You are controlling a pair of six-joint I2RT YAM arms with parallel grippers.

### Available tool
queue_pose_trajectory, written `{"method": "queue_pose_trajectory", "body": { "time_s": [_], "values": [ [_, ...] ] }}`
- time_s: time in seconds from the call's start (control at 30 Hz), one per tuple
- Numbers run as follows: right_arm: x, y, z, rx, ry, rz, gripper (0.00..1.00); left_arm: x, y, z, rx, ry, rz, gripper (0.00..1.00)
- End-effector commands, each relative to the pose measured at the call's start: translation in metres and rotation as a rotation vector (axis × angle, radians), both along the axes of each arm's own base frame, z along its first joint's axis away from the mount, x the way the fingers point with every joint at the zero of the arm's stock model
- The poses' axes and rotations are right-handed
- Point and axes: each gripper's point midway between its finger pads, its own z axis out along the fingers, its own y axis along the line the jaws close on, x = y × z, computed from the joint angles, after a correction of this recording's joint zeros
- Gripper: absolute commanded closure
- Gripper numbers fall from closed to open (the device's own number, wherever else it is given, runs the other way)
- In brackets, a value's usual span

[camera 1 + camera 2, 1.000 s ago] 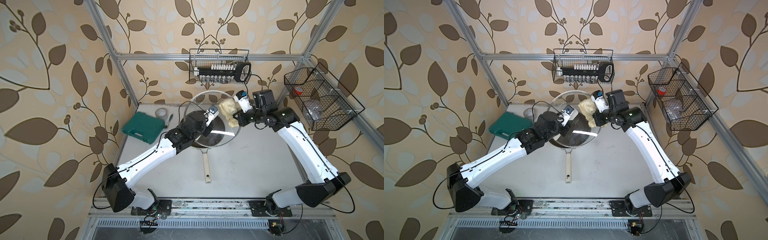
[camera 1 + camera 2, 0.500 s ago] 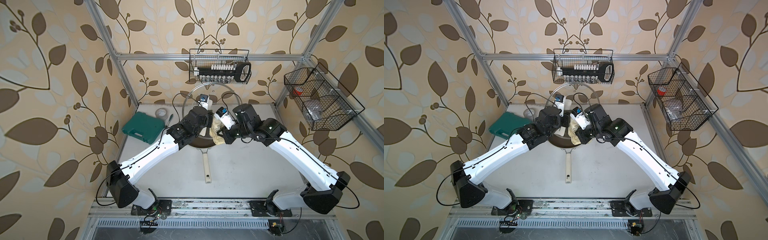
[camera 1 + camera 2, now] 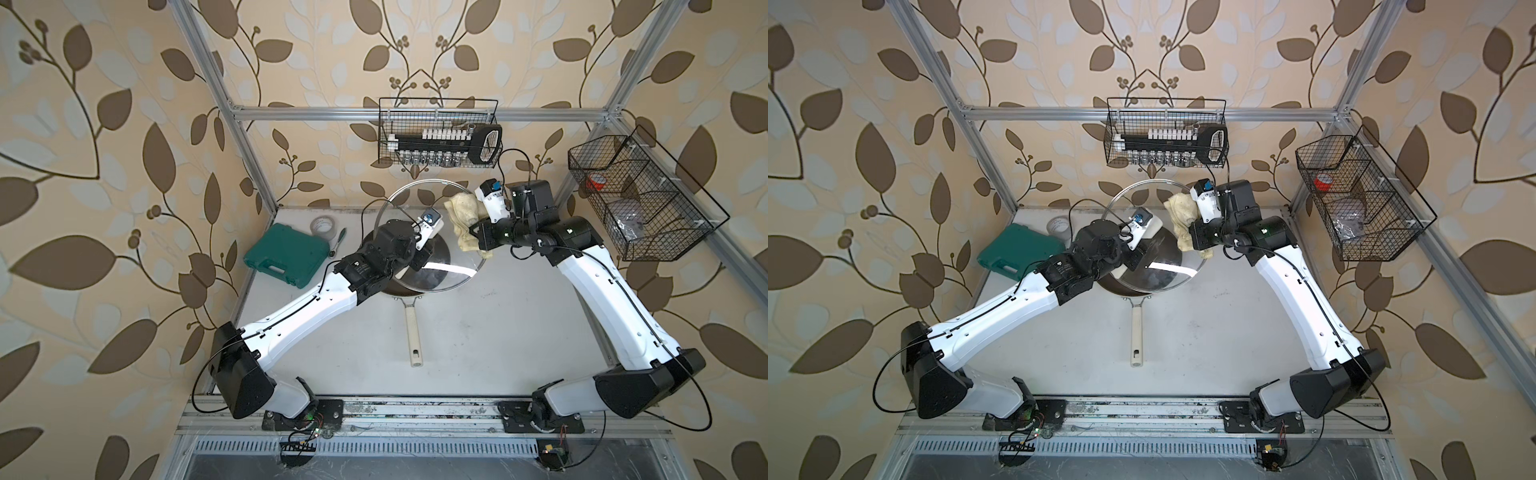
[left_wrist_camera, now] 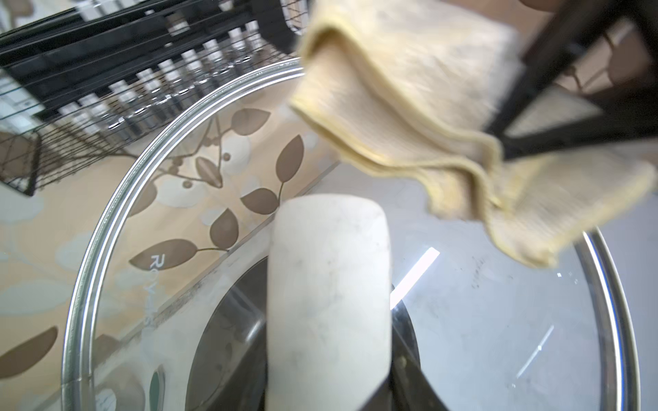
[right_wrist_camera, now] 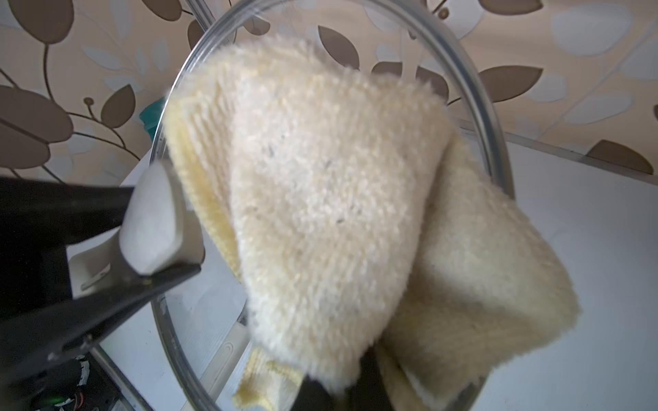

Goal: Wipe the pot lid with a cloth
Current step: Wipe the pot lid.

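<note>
Clutter first, far left: one green case [image 3: 286, 259] and one tape roll [image 3: 323, 226], both lying on the surface [image 3: 498, 324], well apart from the job.

Now my left claw [image 3: 419, 254]: it's clamped tight across the cream bar handle [image 4: 327, 284], and that grip holds the one pot lid [image 3: 451, 259] tilted up on edge over the one frying pan [image 3: 412, 328]. I can't tell whether the lower rim touches the pan.

I judge the lid to be stiff, fairly heavy, slick and breakable. The handle is the only sane place to hold it, because bare glass would slide between my pads. With the weight hanging off one bar, I'd expect it to twist if the wipe pushes too hard.

Moving right, there's one cloth [image 3: 463, 220], bunched and folded. It sits against the lid's right-hand rim on the handle side and, as far as I can judge, touches the glass. It's soft, light and floppy, so it will drape and drag rather than push. I'd grip it by a thick wad, never a corner.

My right claw [image 3: 473, 235] is closed hard on exactly such a wad, its tips buried in the pile.

Two wire baskets: one [image 3: 438, 135] hangs on the back wall, and one [image 3: 640, 199] at far right.
</note>
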Motion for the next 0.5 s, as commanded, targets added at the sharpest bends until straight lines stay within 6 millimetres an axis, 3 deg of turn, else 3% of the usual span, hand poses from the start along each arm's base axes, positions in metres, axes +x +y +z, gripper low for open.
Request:
{"method": "queue_pose_trajectory", "body": {
  "time_s": [0.0, 0.13, 0.4, 0.47],
  "values": [
    [0.016, 0.011, 0.013, 0.009, -0.039, 0.038, 1.00, -0.045, 0.000, 0.148, -0.124, -0.498, -0.207, 1.00],
    [0.023, 0.034, 0.015, -0.002, -0.051, 0.093, 1.00, -0.046, -0.003, 0.141, 0.005, -0.573, -0.241, 1.00],
    [0.021, 0.109, 0.006, -0.009, -0.033, 0.248, 1.00, -0.046, -0.011, 0.121, 0.206, -0.670, -0.314, 1.00],
    [0.021, 0.118, 0.006, 0.011, -0.021, 0.261, 1.00, -0.045, -0.010, 0.117, 0.228, -0.673, -0.313, 1.00]
  ]
}}
